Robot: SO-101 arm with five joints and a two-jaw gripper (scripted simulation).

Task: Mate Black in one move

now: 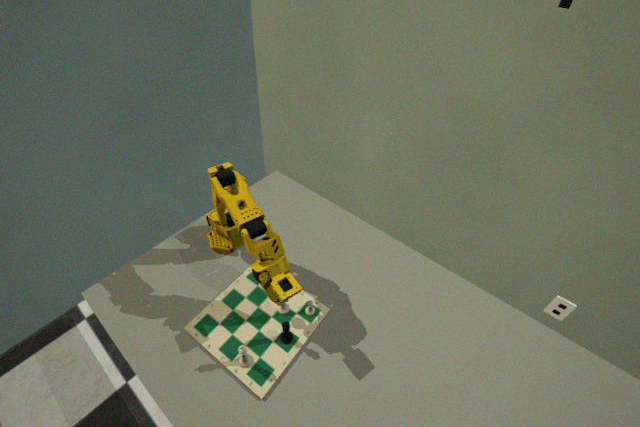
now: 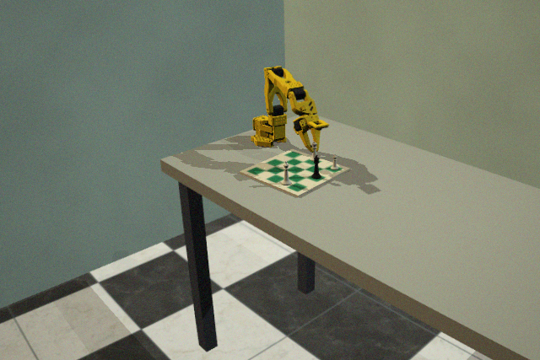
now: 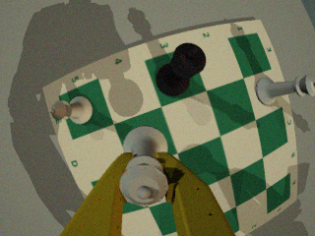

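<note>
A small green and cream chessboard [image 1: 256,326] lies on the grey table. My yellow gripper [image 1: 283,302] is shut on a white piece [image 3: 146,172] and holds it upright just over the board's right-hand part. It also shows in the exterior view [image 2: 314,146]. I cannot tell whether the piece's base touches a square. A black piece [image 1: 285,332] stands upright about two squares beyond it, and also shows in the wrist view [image 3: 180,69]. A small white piece [image 1: 309,308] stands at the board's right corner. A taller white piece [image 1: 242,355] stands near the front edge.
The arm's base [image 1: 219,236] stands on the table behind the board. The table edge [image 2: 209,184] runs close to the board's left side, with a tiled floor [image 2: 226,303] below. A wall socket [image 1: 559,307] is on the right wall.
</note>
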